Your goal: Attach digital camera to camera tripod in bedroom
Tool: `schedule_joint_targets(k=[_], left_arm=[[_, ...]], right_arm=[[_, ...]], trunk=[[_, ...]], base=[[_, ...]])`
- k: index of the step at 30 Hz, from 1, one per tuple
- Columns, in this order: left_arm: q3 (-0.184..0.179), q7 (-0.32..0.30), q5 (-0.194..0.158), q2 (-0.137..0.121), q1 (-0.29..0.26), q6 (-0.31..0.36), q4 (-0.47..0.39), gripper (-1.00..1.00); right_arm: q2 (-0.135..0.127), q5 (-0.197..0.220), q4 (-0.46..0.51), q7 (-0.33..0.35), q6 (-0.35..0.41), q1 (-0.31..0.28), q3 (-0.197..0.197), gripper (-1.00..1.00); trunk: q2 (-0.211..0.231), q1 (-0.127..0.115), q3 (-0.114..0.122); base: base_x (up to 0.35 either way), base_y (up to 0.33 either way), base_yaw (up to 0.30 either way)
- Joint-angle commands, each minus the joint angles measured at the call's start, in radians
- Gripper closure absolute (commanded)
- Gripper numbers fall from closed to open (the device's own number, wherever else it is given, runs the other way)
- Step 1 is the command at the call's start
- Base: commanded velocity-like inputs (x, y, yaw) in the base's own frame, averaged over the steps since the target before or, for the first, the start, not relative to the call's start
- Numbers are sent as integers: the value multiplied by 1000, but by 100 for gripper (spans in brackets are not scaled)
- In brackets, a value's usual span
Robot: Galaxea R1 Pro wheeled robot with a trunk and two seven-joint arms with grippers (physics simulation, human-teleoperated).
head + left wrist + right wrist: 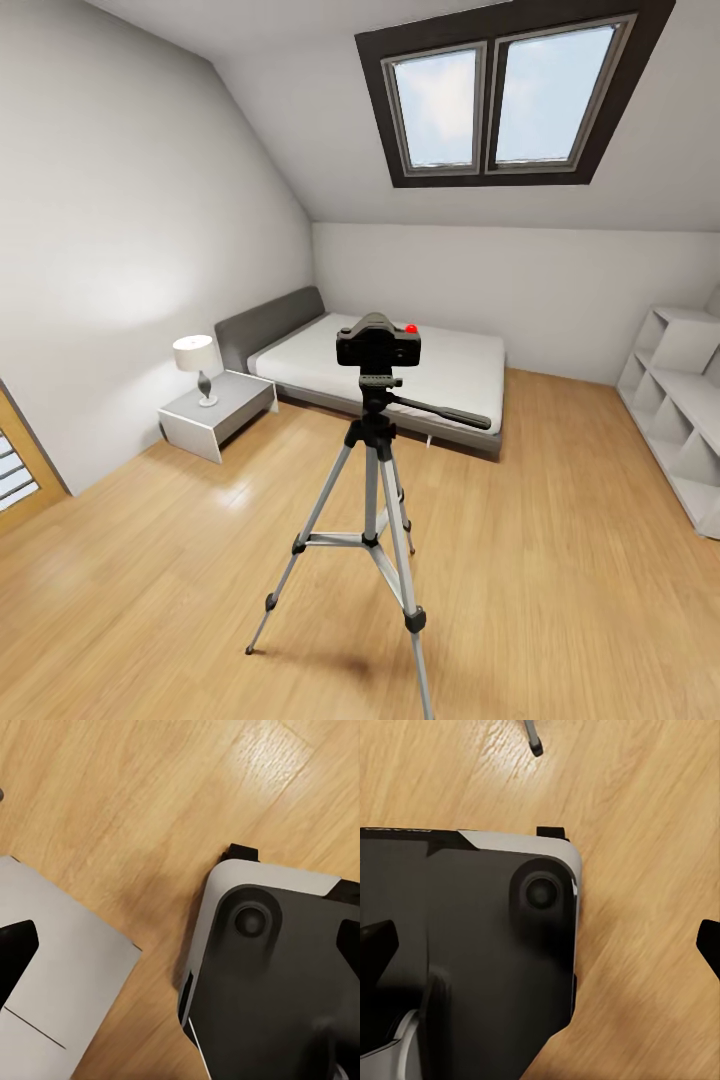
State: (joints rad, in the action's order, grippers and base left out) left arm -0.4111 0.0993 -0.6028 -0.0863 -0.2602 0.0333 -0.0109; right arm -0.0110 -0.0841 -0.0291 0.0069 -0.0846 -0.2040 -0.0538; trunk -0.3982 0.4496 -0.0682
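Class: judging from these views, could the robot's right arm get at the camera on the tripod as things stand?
Probably not yet. The camera sits on the tripod out in front, while the right tool points down at the floor beside the robot's base. Nothing blocks the way; the arm would need raising.

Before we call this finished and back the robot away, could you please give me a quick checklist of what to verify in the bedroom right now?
1. Digital camera sits on the head of the camera tripod: ok.
2. Camera level, not tilted: ok in the head view.
3. Mount actually locked: cannot tell.
4. All three tripod feet on the wood floor: cannot tell; two feet show planted, while the third leg runs out of frame.
5. Left gripper empty: ok; fingers wide apart over floor and robot base.
6. Right gripper empty: ok; open, holding nothing.
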Motion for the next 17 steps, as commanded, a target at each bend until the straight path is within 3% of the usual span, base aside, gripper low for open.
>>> schedule_joint_targets(k=[1, 17], left_arm=[[-9, 3, -7, 0, -1, 4, -1, -100], [-9, 3, -4, 0, -1, 4, -1, -100]], right_arm=[[-1, -9, -3, 1, -6, -2, -6, -100], [-1, -8, -3, 1, -6, -2, -6, -100]], trunk=[[-2, 1, -2], [-2, 1, -2]], base=[[0, 0, 0], [0, 0, 0]])
